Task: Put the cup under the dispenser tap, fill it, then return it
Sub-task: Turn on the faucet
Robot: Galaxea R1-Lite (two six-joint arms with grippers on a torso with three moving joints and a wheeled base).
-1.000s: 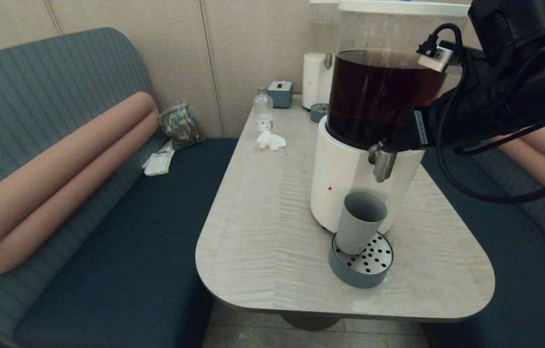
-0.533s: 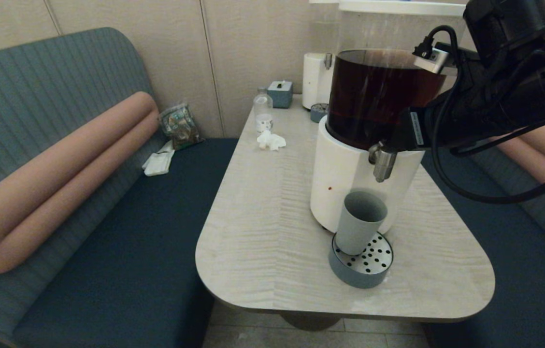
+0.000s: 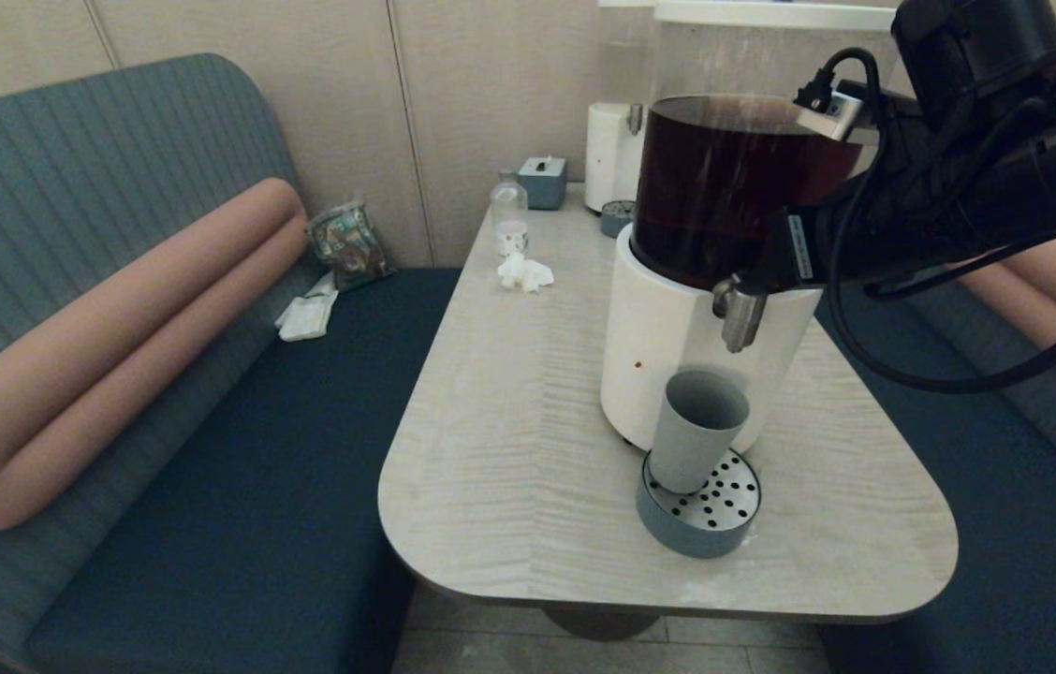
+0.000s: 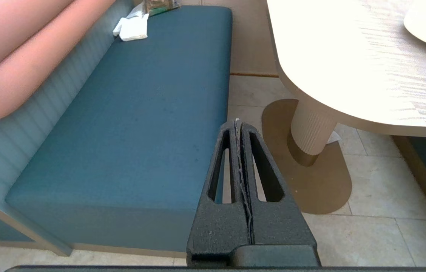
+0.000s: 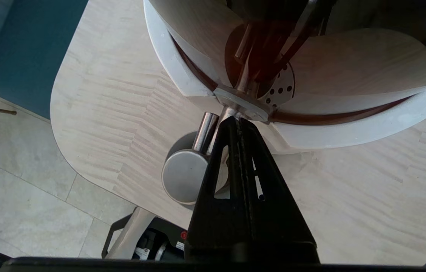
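Observation:
The grey-blue cup point(image 3: 696, 429) stands upright on the low round perforated tray point(image 3: 720, 520), directly below the dispenser tap point(image 3: 741, 320). No liquid shows in the cup or running from the tap. My right gripper point(image 3: 755, 279) is shut, its tips pressed against the tap's fitting where it leaves the white base point(image 3: 659, 346). In the right wrist view the shut right gripper point(image 5: 238, 120) touches the steel tap point(image 5: 185, 175), with the cup mostly hidden beneath. My left gripper point(image 4: 237, 122) hangs shut and empty over the floor beside the bench.
The table point(image 3: 509, 449) also carries a smaller white dispenser point(image 3: 610, 154), a clear bottle point(image 3: 509, 213), a crumpled tissue point(image 3: 525, 272) and a blue box point(image 3: 543, 180) at the back. Blue benches point(image 3: 238, 449) flank the table. The tray sits near the table's front edge.
My right arm has crept a little left against the tap. The cup and tray have not moved.

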